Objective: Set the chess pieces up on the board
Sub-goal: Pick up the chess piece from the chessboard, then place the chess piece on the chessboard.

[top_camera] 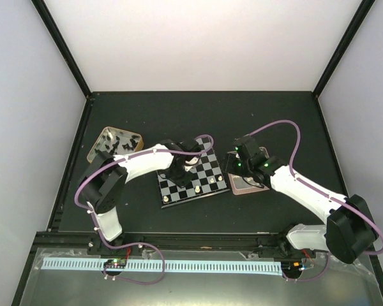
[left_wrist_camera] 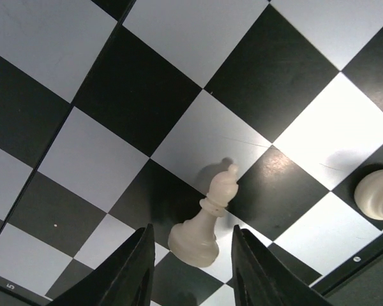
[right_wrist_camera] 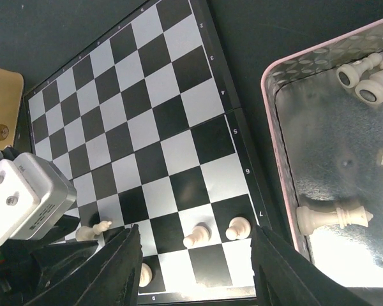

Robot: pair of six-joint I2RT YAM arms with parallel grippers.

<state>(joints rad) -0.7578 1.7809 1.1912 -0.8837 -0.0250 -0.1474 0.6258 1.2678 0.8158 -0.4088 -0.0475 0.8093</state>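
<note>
Five white pieces [right_wrist_camera: 196,234] stand on the board [right_wrist_camera: 147,127], all in its two near rows; no black one is on it as far as I can see.

Item, bishop [left_wrist_camera: 207,220]: on the board's near rows, between the fingers of my left gripper [left_wrist_camera: 193,258]. The fingers stand apart with a gap on each side of its base, so I read it as not clamped. It looks tilted in the left wrist view, though that may be only the camera angle.

Item, right gripper [right_wrist_camera: 195,252]: at the board's right edge, beside the tray, fingers apart, nothing between them.

Progress, my judgement: early. Most of the white set and the whole black set are not yet placed, and most squares are bare.

Item, tray [right_wrist_camera: 274,159]: pink-rimmed, just beside the board's right edge. It holds one tall white piece [right_wrist_camera: 332,217] lying flat, two more [right_wrist_camera: 360,80] lying together at the far side from the board, and a small pale bit I cannot identify.

Item, tin [top_camera: 101,135]: gold-rimmed, off the board's left far corner. It holds black pieces [top_camera: 118,145] in a loose heap, too small to count.
</note>
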